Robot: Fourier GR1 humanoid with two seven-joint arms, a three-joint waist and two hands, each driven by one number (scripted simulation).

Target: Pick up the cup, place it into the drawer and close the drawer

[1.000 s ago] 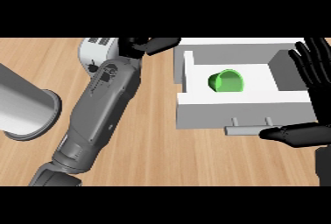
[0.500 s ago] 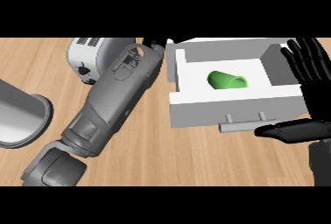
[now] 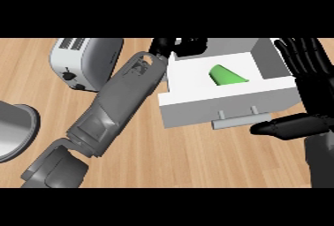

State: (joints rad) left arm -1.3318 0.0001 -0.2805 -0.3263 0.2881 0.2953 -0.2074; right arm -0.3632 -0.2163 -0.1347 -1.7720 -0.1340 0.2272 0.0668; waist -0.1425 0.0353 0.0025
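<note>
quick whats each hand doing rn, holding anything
Left hand: at the drawer's far corner, fingers curled, apparently holding nothing.
Right hand: open, fingers straight, holding nothing, beside the drawer.

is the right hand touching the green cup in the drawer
Apart. The head view shows the right hand outside the drawer, its side wall between it and the cup.

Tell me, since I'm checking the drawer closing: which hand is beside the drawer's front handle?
The right hand, at the view's right, its thumb beside the drawer's handle. The left hand is at the drawer's far corner.
</note>
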